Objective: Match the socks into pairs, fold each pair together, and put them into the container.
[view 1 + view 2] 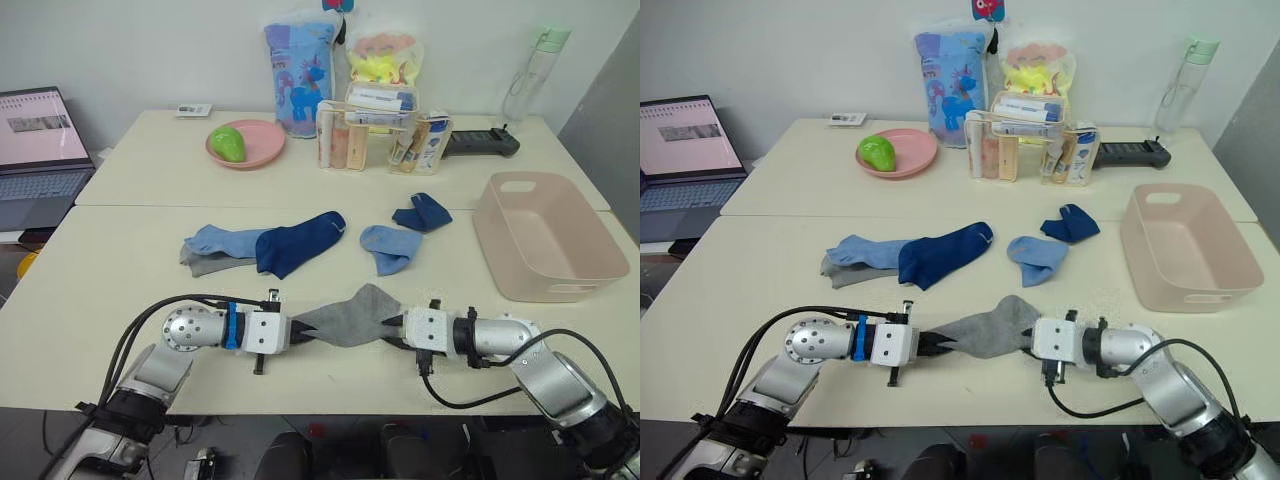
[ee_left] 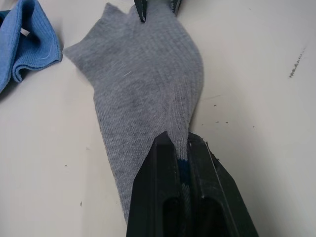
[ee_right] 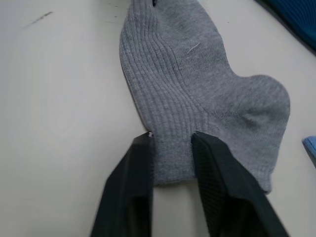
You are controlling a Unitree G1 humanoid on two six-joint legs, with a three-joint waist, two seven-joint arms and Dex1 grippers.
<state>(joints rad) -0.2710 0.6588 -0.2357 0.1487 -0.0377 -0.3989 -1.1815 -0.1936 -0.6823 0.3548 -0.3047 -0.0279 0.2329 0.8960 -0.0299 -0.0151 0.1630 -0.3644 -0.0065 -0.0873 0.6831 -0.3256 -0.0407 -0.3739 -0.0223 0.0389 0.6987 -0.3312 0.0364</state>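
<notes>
At table front, grey sock (image 1: 345, 318) stretched between left gripper (image 2: 180, 148) pinched tight on one end and right gripper (image 3: 170, 143), still closing on other; container (image 1: 545, 240) empty, remaining socks (image 1: 265, 245) loose mid-table, no pair folded.

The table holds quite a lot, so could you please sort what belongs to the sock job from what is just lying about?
Job:
grey sock held by left gripper, right gripper still closing on it
light blue socks
navy socks
second grey sock
container

Lying about:
pink plate
laptop
water bottle
toiletries rack
</notes>
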